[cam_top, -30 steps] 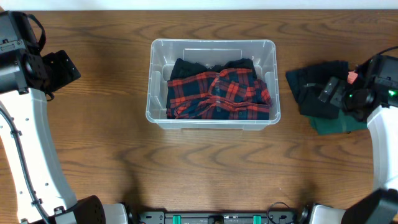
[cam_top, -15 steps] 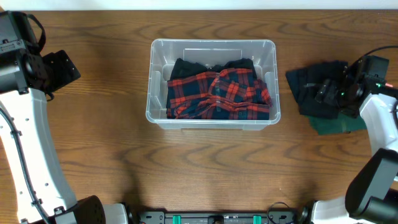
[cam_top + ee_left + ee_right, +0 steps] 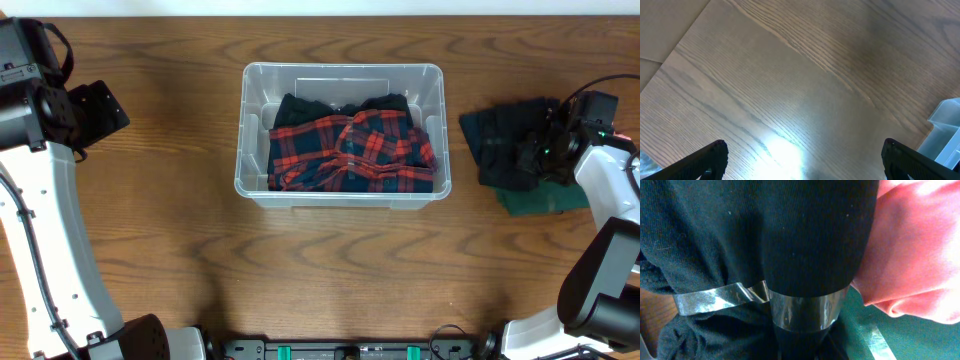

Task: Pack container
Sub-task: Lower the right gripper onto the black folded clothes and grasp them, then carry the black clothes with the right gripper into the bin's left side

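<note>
The container (image 3: 243,130), a clear plastic bin, stands at the middle of the table with a red and black plaid garment (image 3: 350,150) inside. To its right a black garment (image 3: 505,140) lies on a green one (image 3: 545,203). My right gripper (image 3: 545,145) is down on the black garment's right side. In the right wrist view a black roll (image 3: 805,255) bound with clear tape fills the frame. My right gripper (image 3: 807,347) is shut on its dark cloth at the bottom edge. My left gripper (image 3: 804,150) hangs open over bare wood at the far left.
A pink cloth (image 3: 910,255) and the green cloth (image 3: 900,340) lie beside the black roll in the right wrist view. A corner of the container (image 3: 947,132) shows at the right edge of the left wrist view. The left arm (image 3: 40,200) runs down the left side.
My right gripper has gone from open to shut and has shifted a little to the left on the black garment. The left arm and the container have not moved.
</note>
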`<action>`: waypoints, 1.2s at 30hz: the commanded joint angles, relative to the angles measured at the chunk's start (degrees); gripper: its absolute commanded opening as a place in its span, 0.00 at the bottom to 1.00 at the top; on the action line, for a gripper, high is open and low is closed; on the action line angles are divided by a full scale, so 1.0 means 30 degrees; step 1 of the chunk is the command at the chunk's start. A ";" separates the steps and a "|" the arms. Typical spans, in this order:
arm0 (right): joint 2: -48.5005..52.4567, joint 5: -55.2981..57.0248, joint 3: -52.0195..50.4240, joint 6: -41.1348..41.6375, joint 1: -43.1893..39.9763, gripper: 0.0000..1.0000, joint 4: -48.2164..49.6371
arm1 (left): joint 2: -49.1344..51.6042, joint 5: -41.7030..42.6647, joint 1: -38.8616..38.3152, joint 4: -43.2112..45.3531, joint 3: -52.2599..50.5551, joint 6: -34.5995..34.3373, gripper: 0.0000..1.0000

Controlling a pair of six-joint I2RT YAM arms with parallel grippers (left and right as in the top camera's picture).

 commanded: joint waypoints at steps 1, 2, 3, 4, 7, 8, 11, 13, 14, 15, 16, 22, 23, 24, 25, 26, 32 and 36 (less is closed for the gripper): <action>-0.0765 -0.0182 0.0022 -0.0131 0.0051 0.01 -0.0459 | -0.0146 -0.0087 0.0066 0.0000 -0.0036 -0.0306 0.98; -0.1166 -0.0189 0.0087 -0.0131 0.0073 0.01 -0.0568 | -0.0146 -0.0087 0.0066 0.0000 -0.0036 -0.0306 0.98; -0.1654 -0.0189 0.0189 -0.0131 0.0095 0.01 -0.0736 | -0.0146 -0.0095 0.0066 0.0000 -0.0036 -0.0306 0.98; -0.2288 -0.0182 0.0342 -0.0138 0.0146 0.01 -0.0940 | -0.0146 -0.0095 0.0066 0.0000 -0.0036 -0.0306 0.98; -0.4291 -0.0342 0.0984 -0.0160 0.0328 0.01 -0.1668 | -0.0146 -0.0087 0.0066 0.0000 -0.0036 -0.0306 0.98; -0.4925 -0.0648 0.1202 -0.0328 0.0401 0.01 -0.1851 | -0.0146 -0.0095 0.0066 0.0000 -0.0036 -0.0299 0.98; -0.7016 -0.1348 0.1953 -0.0495 0.0831 0.01 -0.2244 | -0.0146 -0.0087 0.0066 0.0000 -0.0036 -0.0306 0.98; -0.8196 -0.1654 0.2331 -0.0495 0.1158 0.01 -0.2302 | -0.0146 -0.0087 0.0066 0.0000 -0.0036 -0.0306 0.98; -0.8845 -0.1974 0.2499 -0.0423 0.1413 0.01 -0.2273 | -0.0146 -0.0095 0.0066 0.0000 -0.0036 -0.0306 0.98; -0.9508 -0.2565 0.2630 -0.0379 0.1770 0.01 -0.2113 | -0.0146 -0.0087 0.0066 0.0000 -0.0036 -0.0306 0.98; -0.9887 -0.2863 0.2667 -0.0189 0.2033 0.01 -0.1974 | -0.0146 -0.0087 0.0066 0.0000 -0.0036 -0.0306 0.98; -1.0870 -0.4626 0.2667 0.2718 0.5421 0.01 0.0051 | -0.0146 -0.0087 0.0066 0.0000 -0.0036 -0.0306 0.98; -1.0768 -0.4626 0.2667 0.2951 0.5858 0.01 0.0350 | -0.0146 -0.0095 0.0066 0.0000 -0.0036 -0.0306 0.98; -1.0542 -0.4656 0.2667 0.3410 0.6688 0.01 0.0947 | -0.0146 -0.0095 0.0066 0.0000 -0.0036 -0.0306 0.98; -1.0222 -0.4663 0.2667 0.3796 0.7563 0.01 0.1625 | -0.0146 -0.0087 0.0066 0.0000 -0.0036 -0.0306 0.98; -0.9908 -0.4656 0.2667 0.4044 0.8327 0.01 0.2251 | -0.0146 -0.0095 0.0066 0.0000 -0.0036 -0.0306 0.98; -0.6870 -0.3963 0.2710 0.6011 1.2662 0.01 0.6207 | -0.0146 -0.0095 0.0066 0.0000 -0.0036 -0.0306 0.98; -0.4335 -0.2776 0.2812 0.9209 1.4681 0.02 0.8204 | -0.0146 -0.0095 0.0066 0.0000 -0.0036 -0.0306 0.98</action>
